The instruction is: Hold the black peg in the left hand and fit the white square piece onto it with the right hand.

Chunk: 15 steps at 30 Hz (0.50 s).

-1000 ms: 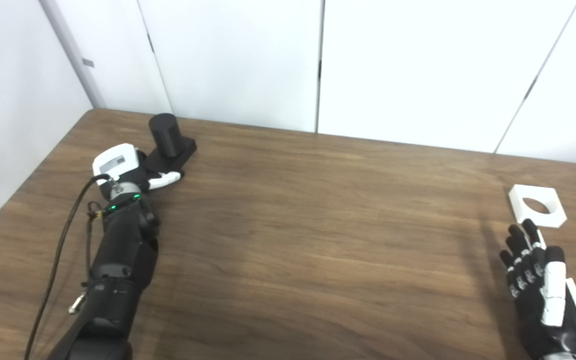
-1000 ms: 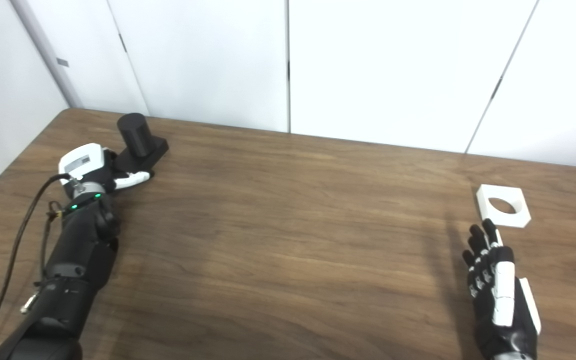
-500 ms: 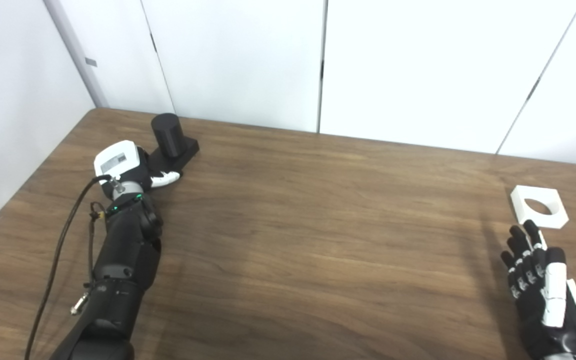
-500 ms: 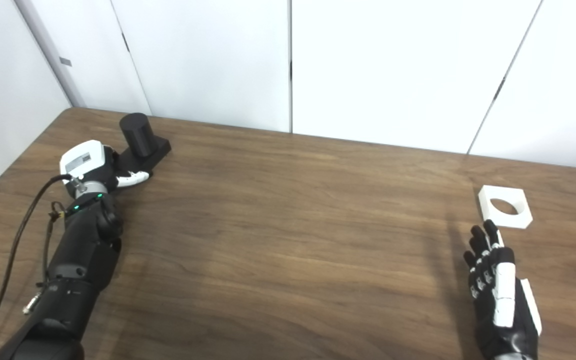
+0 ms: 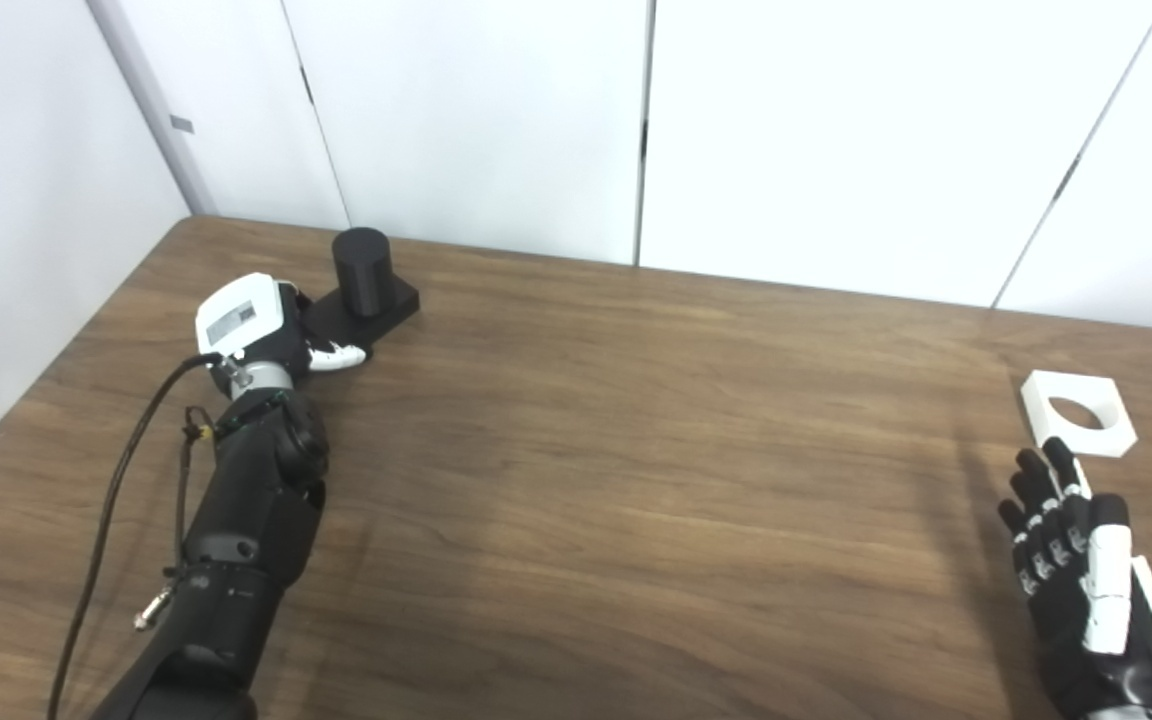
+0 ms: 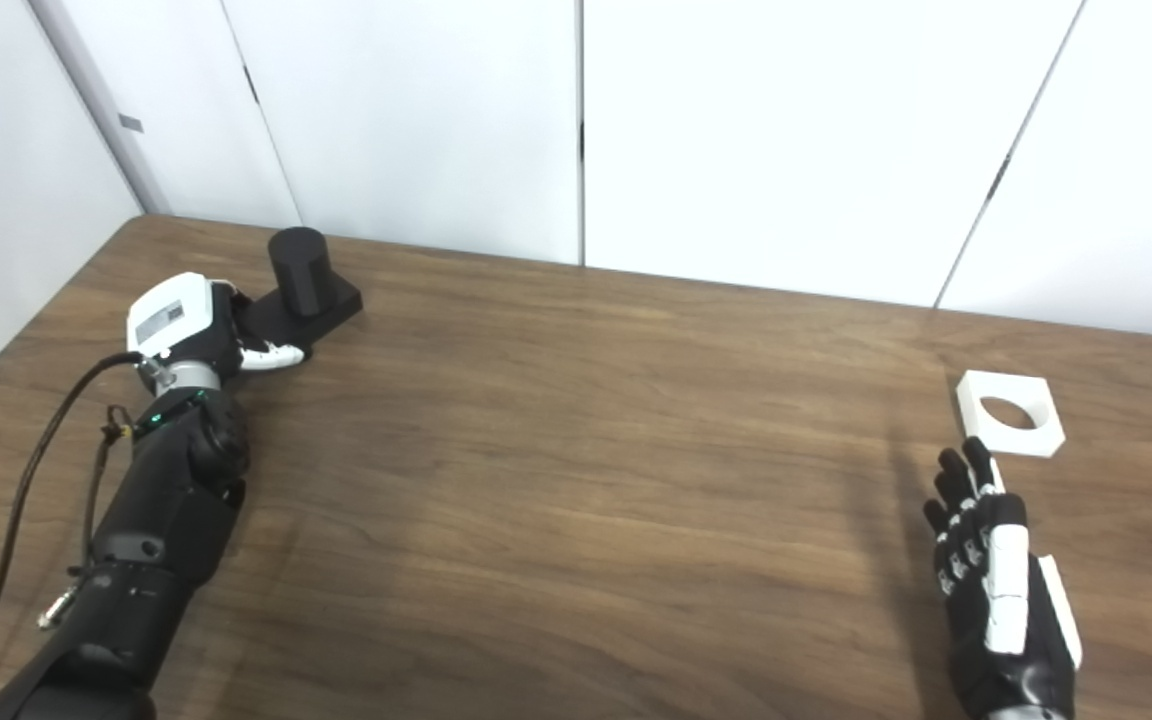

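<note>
A black peg (image 5: 362,270), a short upright cylinder on a flat black base, stands at the far left of the wooden table (image 5: 636,450). My left hand (image 5: 271,335) lies against the near left end of that base, its fingers curled around the edge. Far to the right, a white square piece (image 5: 1086,442) with a round hole lies flat on the table. Just short of it, my right hand (image 5: 1081,570) is open, fingers stretched toward the piece and holding nothing. The fingertips are close to its near edge but do not grip it.
White wall panels (image 5: 496,120) rise behind the table's far edge and along its left side. A black cable (image 5: 116,500) hangs beside my left forearm. Bare wood stretches between the two hands.
My left hand has shifted to the right, and the black peg has moved right with it and turned a little. The right hand and the white piece have stayed put.
</note>
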Motion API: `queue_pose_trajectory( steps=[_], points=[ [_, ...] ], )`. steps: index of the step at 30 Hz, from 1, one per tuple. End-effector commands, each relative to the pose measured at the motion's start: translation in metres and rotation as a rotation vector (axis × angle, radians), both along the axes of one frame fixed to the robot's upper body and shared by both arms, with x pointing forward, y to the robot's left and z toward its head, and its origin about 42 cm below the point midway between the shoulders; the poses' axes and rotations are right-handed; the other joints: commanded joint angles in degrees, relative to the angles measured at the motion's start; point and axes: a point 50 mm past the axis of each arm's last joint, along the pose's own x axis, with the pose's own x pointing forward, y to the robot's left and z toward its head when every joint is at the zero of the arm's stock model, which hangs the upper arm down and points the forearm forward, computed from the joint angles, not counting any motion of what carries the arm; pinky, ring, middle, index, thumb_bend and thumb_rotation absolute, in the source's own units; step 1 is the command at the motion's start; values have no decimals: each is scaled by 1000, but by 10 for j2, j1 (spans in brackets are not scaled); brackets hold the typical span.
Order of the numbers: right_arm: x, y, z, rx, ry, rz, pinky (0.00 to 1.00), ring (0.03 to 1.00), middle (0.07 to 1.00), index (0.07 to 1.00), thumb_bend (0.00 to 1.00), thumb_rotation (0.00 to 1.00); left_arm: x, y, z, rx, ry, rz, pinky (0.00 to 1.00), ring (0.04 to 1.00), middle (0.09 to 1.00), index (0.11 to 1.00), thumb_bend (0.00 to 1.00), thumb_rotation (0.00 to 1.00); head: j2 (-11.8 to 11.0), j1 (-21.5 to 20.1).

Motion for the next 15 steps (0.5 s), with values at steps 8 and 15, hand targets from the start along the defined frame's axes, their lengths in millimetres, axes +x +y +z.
queue_pose_trajectory(
  steps=[8, 15],
  points=[
    [-29, 6, -2, 8, 27, -20, 1000, 1000, 974, 1000, 470, 1000, -6, 0, 11, -56, -70, -67, 629, 731, 708, 489, 509, 59, 4, -22],
    [-27, 8, -2, 6, 28, -22, 1000, 1000, 966, 1000, 457, 1000, -30, -32, 1, -97, -97, -200, 686, 762, 724, 489, 506, 54, 8, -32]
  ],
)
